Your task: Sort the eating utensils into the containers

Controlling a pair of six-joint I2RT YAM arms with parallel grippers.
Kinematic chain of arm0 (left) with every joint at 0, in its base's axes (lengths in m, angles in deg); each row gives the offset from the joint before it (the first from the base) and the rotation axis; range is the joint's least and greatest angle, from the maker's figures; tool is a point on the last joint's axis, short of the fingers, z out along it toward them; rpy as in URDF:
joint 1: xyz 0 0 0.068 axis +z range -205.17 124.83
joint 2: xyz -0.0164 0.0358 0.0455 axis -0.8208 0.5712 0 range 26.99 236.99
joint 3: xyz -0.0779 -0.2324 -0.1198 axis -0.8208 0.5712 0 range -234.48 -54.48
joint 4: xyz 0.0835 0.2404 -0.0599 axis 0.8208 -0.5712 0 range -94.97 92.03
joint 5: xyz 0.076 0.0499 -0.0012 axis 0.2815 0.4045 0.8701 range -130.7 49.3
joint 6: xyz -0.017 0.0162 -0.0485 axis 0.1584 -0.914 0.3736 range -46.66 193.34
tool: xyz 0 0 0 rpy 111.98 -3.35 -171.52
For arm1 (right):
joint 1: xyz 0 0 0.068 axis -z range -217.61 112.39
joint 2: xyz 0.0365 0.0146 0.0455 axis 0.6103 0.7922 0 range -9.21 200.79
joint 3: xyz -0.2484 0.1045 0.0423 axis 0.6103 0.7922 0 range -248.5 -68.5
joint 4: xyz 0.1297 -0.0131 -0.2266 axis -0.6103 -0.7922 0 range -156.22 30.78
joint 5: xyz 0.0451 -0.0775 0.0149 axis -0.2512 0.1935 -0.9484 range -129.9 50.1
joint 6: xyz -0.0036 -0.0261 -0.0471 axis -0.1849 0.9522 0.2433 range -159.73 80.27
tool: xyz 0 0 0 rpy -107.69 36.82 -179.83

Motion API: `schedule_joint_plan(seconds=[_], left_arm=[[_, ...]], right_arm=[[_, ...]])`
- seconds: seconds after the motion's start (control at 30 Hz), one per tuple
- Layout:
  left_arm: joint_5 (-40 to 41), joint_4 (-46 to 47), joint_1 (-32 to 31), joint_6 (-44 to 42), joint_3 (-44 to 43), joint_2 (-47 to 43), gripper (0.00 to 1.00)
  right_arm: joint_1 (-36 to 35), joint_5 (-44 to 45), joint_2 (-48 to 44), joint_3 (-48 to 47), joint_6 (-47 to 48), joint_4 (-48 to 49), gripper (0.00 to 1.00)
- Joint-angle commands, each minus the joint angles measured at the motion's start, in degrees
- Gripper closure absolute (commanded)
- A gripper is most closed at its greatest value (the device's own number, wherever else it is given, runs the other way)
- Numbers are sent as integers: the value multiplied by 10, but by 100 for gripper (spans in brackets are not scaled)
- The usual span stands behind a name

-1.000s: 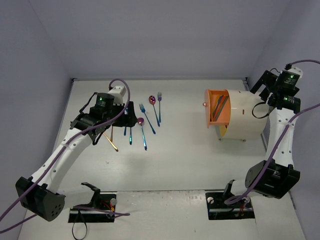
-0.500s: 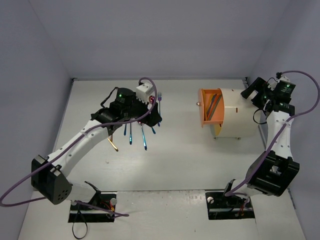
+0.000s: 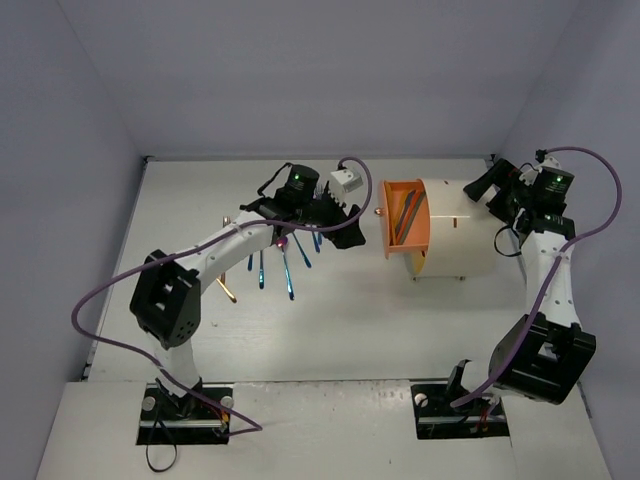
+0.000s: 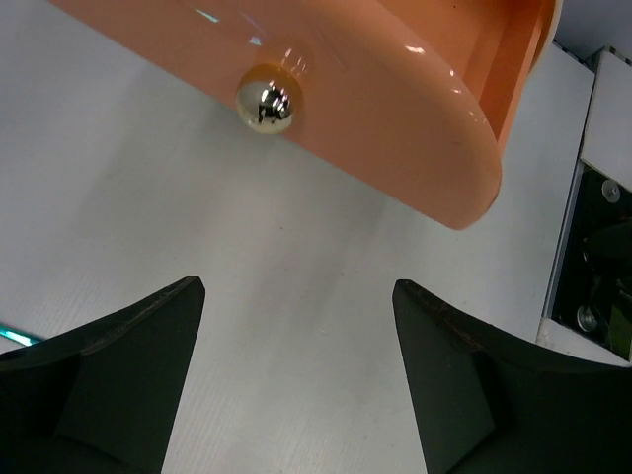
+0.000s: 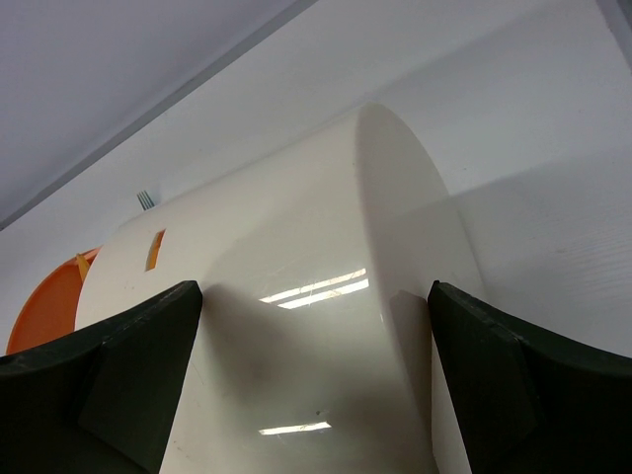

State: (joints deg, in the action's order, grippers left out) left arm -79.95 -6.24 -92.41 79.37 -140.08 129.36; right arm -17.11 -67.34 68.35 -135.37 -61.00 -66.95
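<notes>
The containers are orange drawers in a white cylinder-shaped cabinet (image 3: 462,228) (image 5: 326,326) lying on its side. One orange drawer (image 3: 404,215) (image 4: 395,109) stands pulled out and holds several utensils. Its gold knob (image 3: 378,212) (image 4: 268,104) faces my left gripper (image 3: 352,220) (image 4: 296,296), which is open and empty just short of it. Several eating utensils (image 3: 287,272) lie on the table behind that gripper, blue ones, a magenta spoon (image 3: 282,241) and a gold one (image 3: 225,288). My right gripper (image 3: 478,190) (image 5: 311,296) is open over the cabinet's back end.
The left arm's forearm stretches above the loose utensils. The back wall runs close behind the cabinet and the right wall is near my right arm. A fork's tines (image 5: 145,198) show beyond the cabinet in the right wrist view.
My left gripper swung right, from above the loose utensils to the drawer's knob. The cabinet slid left and my right gripper moved left with it.
</notes>
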Motion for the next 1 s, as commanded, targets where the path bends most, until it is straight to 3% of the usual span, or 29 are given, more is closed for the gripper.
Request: schedule_joint_plan(seconds=[0.0,0.43,0.97], left_arm=[[-62,44,-9,-43,-96,23,26],[-131,-66,-53,-112,-307,181,27],[-126,-5,-70,-33,-430,274,27]], right_arm=[[-21,-19,-14,13,-7,-22,5],[-41,-23,-2,25,-1,-12,6],[-52,-24,10,16,-8,-6,7]])
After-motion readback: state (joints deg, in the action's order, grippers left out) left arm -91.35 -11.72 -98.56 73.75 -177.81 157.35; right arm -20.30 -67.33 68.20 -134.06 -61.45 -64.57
